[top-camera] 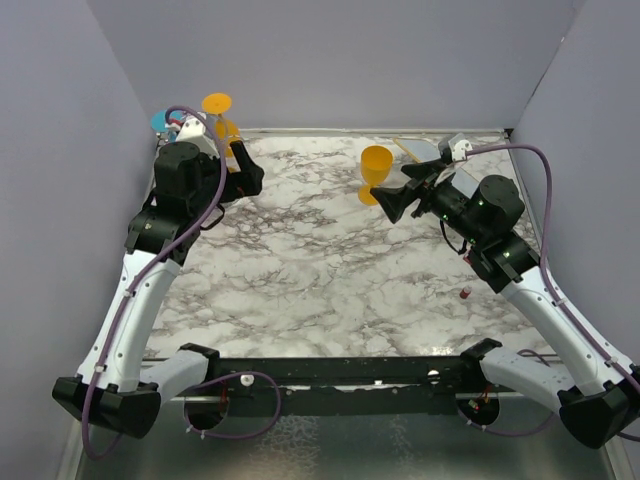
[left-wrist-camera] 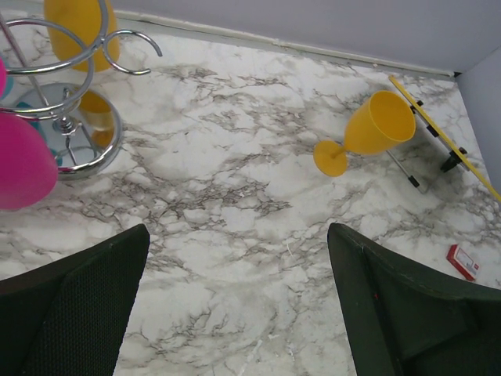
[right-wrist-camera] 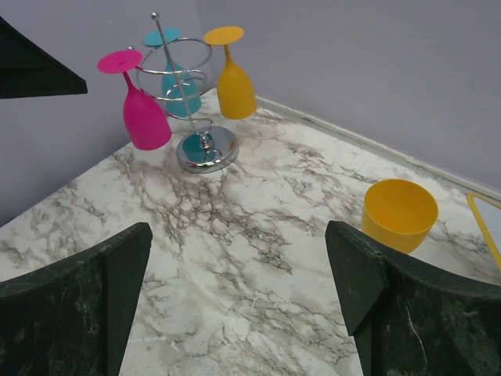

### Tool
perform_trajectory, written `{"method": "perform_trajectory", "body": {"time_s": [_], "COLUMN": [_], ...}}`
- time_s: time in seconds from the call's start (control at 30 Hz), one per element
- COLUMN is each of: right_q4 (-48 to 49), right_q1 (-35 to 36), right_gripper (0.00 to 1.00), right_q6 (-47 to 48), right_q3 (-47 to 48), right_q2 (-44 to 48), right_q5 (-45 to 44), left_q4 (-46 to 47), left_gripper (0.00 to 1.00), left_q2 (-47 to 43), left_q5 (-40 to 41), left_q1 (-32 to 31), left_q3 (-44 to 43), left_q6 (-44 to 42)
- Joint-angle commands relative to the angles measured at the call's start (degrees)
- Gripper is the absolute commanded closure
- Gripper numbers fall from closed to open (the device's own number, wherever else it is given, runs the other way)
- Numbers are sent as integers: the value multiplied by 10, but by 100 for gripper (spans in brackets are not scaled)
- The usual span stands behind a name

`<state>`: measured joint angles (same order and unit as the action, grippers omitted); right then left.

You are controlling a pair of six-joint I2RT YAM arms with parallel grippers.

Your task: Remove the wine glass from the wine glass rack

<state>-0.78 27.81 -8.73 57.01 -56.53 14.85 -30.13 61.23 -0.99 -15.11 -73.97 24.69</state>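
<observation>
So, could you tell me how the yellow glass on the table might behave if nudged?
The yellow glass looks like opaque plastic, so it is probably light and not brittle. Its wide bowl over a thin stem and small foot suggests a high nudge would tip it. Once down, it would likely roll on the smooth table.

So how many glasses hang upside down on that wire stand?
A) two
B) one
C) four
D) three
D: the pink glass, the teal glass and the orange glass hang bowl-down from the wine glass rack, while the yellow glass stands apart on the table.
</observation>
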Motion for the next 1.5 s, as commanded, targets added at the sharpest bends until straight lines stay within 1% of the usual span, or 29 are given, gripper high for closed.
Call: {"method": "perform_trajectory", "body": {"time_s": [0.0,0.13,0.23,0.37,0.6,0.8,0.97,1.07,1.13,1.3,1.47], "right_q4": [23,25,26,29,34,41,45,46,45,33,34], "right_q1": [4,4,4,5,4,6,11,12,12,12,12], "right_gripper": [5,3,2,2,2,1,1,1,1,1,1], "right_q6": [7,5,4,3,2,2,1,1,2,7,8], "right_q3": [-9,-10,-11,-13,-15,-21,-23,-23,-21,-14,-13], "right_q2": [7,6,6,6,5,7,9,5,2,-3,-12], "right_q5": [-25,-26,-26,-27,-26,-26,-25,-23,-24,-30,-29], "left_q4": [-49,-72,-82,-100,-144,-164,-189,-190,-189,-199,-206], "left_gripper": [1,1,1,1,0,1,1,1,1,1,1], "left_q2": [24,47,63,77,98,106,147,187,215,288,324], "left_q5": [64,83,70,76,127,159,184,134,122,151,189], "left_q1": [4,26,54,85,121,150,159,160,161,161,161], "left_q3": [-51,-91,-115,-143,-190,-210,-255,-295,-317,-365,-388], "left_q6": [-19,-21,-20,-22,-38,-62,-89,-86,-82,-112,-130]}}
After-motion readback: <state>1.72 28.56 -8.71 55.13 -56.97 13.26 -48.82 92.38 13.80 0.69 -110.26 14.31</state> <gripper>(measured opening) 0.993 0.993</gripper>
